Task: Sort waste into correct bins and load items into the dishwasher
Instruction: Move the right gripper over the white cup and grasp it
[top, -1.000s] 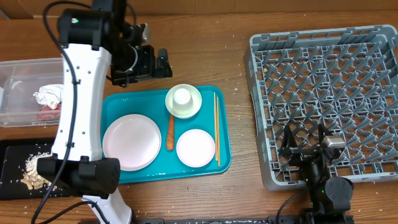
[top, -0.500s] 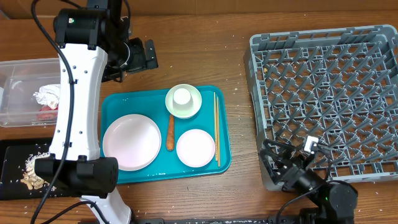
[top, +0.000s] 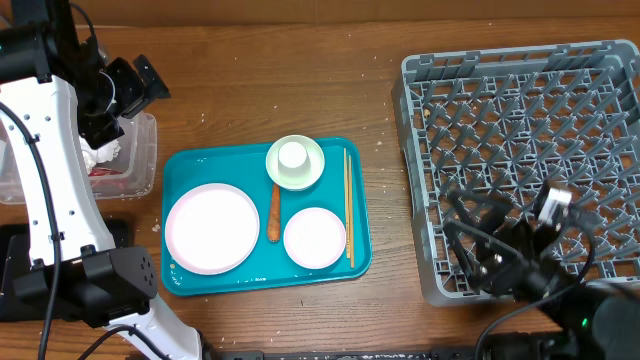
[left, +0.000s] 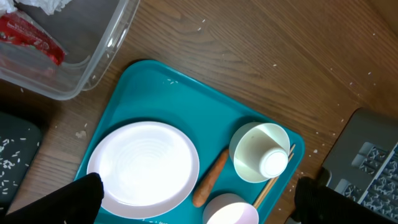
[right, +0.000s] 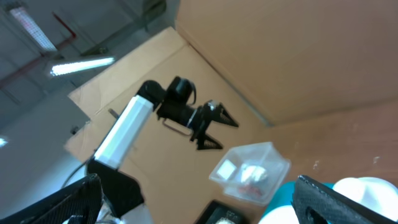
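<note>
A teal tray (top: 190, 170) holds a large white plate (top: 212, 228), a brown wooden utensil (top: 274, 213), a small white bowl (top: 314, 238), a green bowl (top: 312, 168) with a white cup (top: 292, 156) in it, and chopsticks (top: 348, 205). The grey dish rack (top: 520, 150) stands at the right. My left gripper (top: 140, 82) is open and empty, high over the clear bin (top: 140, 165); its view looks down on the tray (left: 155, 87) and plate (left: 146, 162). My right gripper (top: 475, 245) is open and empty over the rack's front edge, tilted up.
The clear bin (left: 81, 56) holds crumpled white paper and a red wrapper (left: 31, 40). A black bin (left: 15, 155) with food scraps lies at the front left, mostly hidden by the left arm. The right wrist view shows the left arm (right: 130, 124) and the clear bin (right: 252, 171).
My left gripper has swung left from behind the tray to over the clear bin. My right arm has risen and tilted upward at the rack's front edge.
</note>
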